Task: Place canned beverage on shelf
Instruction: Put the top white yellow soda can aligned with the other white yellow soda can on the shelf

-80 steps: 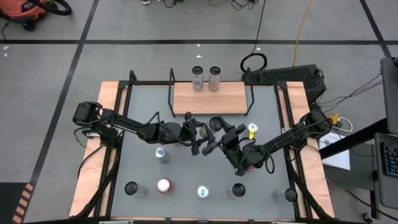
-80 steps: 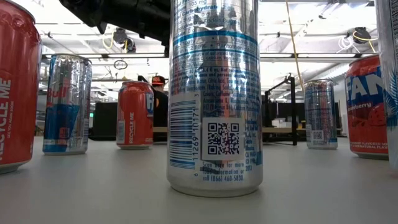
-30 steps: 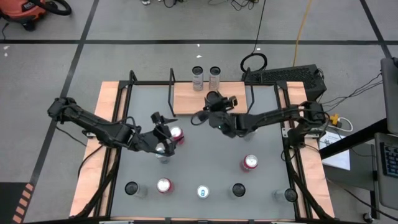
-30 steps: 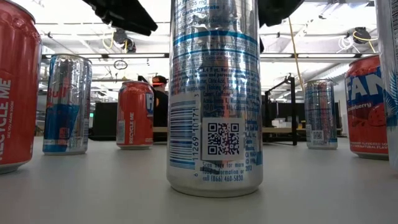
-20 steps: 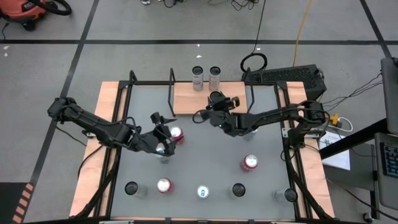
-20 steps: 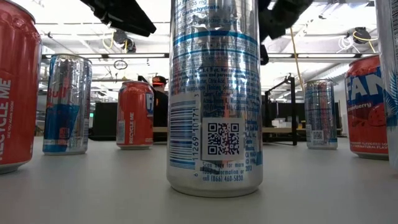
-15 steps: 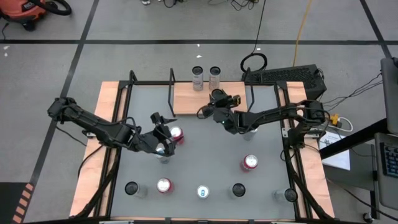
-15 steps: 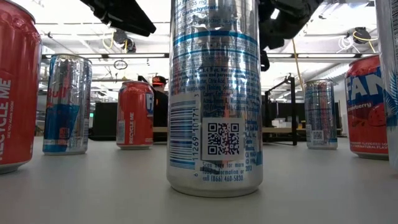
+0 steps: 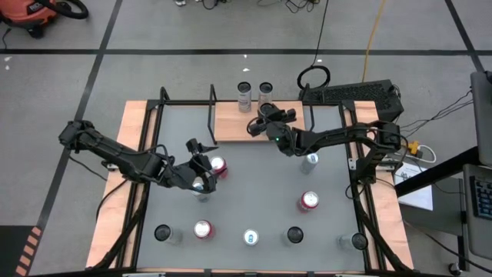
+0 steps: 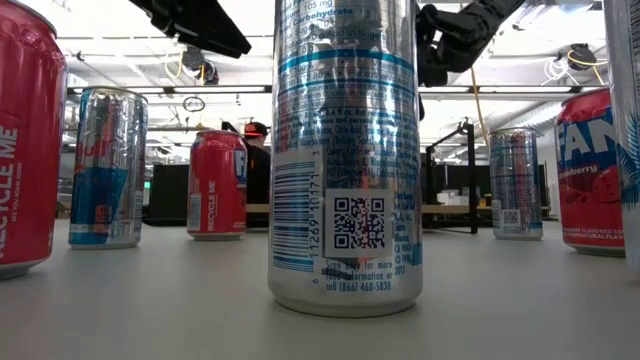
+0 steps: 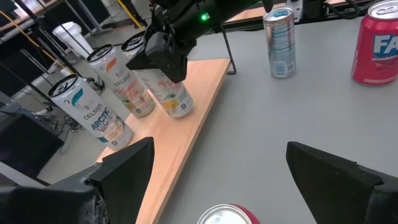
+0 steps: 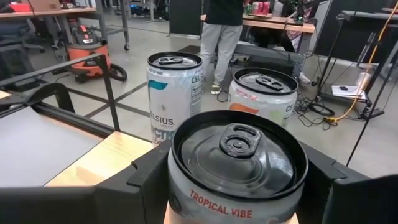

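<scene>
My right gripper (image 9: 267, 117) has carried the can (image 12: 236, 163) up from the middle of the worktop (image 9: 254, 185) to the upper centre of the high view, over the shelf (image 9: 231, 123). Its jaws are closed around the can just below the rim. In the left wrist view the can's base sits on or just above the light wood; I cannot tell whether it touches. That puts the task near its end, by my judgement: set down, let go, back away.

Two cans already stand along the shelf's far edge: one reads "CELSIUS" (image 12: 175, 93), the other (image 12: 266, 93) shows only part of its print. My own can reads "TROPICAL VIBE" under the lid.

My left gripper (image 9: 201, 161) waits at centre left of the high view, jaws spread wide above the height of the cans and touching nothing.

In the low view, the big silver can (image 10: 345, 150) up close carries a barcode, a QR code and "(866) 468-5836", and the red cans at left (image 10: 217, 183) say "RECYCLE ME".
</scene>
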Motion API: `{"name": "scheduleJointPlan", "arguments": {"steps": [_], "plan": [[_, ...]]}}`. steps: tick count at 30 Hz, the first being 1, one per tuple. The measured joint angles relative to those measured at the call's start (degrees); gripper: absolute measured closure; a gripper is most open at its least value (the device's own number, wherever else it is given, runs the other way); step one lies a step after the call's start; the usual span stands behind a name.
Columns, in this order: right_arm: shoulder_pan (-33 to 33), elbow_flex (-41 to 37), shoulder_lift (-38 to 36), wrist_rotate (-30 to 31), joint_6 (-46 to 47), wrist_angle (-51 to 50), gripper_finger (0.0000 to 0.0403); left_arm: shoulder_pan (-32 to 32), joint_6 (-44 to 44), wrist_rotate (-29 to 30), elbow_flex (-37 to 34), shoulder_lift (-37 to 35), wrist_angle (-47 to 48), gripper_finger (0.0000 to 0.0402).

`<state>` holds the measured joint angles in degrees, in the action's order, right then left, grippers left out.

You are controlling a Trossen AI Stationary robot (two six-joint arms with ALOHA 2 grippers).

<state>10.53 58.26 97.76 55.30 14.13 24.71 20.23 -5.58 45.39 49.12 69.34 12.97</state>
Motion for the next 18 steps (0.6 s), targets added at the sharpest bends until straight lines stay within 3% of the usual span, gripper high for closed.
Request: {"name": "scheduleJointPlan", "arguments": {"steps": [18], "plan": [[2.55,0.0,0.0,-3.16,-2.2,1.2,0.0183,0.0,0.04,0.07,0.0,0.02,0.0,0.0036]]}}
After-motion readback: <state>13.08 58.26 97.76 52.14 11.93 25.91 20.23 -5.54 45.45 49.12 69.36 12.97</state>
